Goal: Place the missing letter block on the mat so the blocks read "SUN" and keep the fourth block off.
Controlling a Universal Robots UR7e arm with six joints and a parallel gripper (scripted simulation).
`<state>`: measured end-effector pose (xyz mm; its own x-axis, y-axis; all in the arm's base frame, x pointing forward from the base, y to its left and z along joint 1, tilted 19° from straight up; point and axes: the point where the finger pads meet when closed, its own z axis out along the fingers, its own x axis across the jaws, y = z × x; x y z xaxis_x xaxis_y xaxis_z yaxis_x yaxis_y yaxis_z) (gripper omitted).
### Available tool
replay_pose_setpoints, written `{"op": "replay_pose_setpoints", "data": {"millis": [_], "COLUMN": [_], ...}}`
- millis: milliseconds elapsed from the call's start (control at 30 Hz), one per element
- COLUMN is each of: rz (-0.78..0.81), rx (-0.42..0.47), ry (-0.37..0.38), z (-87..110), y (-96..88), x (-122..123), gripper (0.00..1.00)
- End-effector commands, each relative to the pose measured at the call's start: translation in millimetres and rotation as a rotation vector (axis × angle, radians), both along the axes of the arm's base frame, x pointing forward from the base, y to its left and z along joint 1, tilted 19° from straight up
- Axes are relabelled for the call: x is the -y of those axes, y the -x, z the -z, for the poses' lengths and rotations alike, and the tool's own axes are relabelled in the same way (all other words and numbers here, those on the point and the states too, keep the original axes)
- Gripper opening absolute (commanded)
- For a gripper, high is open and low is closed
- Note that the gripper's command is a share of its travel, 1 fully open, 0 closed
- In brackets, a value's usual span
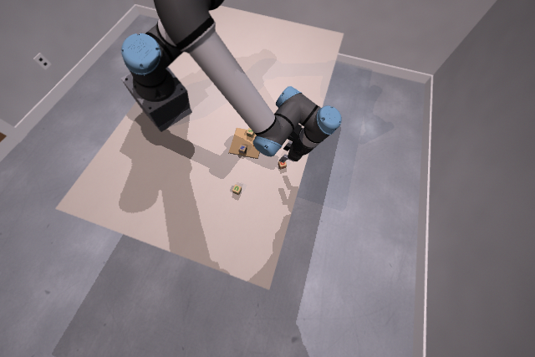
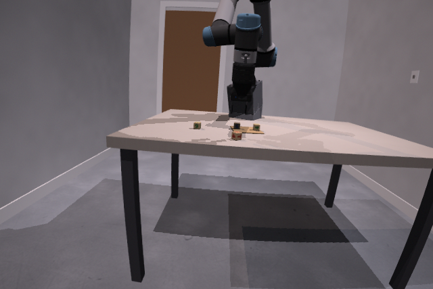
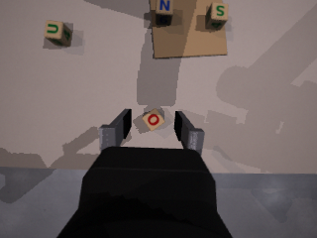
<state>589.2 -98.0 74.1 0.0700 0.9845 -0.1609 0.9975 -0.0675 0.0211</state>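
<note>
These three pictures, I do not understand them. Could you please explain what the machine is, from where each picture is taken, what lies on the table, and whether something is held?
The machine is a robot arm bolted to a table. At its end is a gripper with two fingers.

One picture looks down from above. One looks from the side, across the table toward the arm. The third comes from a camera on the wrist, looking down between the fingers.

On the table lies a small brown mat. Two letter blocks stand on it: N and S. Two more lie off the mat: U and O.

Nothing is held. The gripper is open and hangs above the O block, one finger to each side.
</note>
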Motion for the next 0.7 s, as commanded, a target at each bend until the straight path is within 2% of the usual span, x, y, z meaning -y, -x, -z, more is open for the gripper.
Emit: {"op": "replay_pose_setpoints", "data": {"millis": [0,100,200,300,500,600,667], "rz": [0.0,0.0,0.0,0.0,0.0,0.0,0.0], "rx": [0.002,0.002,0.001,0.001,0.002,0.002,0.002], "ry": [0.0,0.0,-0.001,-0.003,-0.002,0.0,0.0], "z": [-0.5,-0.3,1.1,3.5,9.6,12.0,12.0], "y": [3.0,5.9,21.4,47.2,112.5,137.3,137.3], "x": [6.1,11.2,36.4,72.2,140.2,160.0,160.0], "gripper": [1.0,1.0,1.0,1.0,1.0,1.0,1.0]}}
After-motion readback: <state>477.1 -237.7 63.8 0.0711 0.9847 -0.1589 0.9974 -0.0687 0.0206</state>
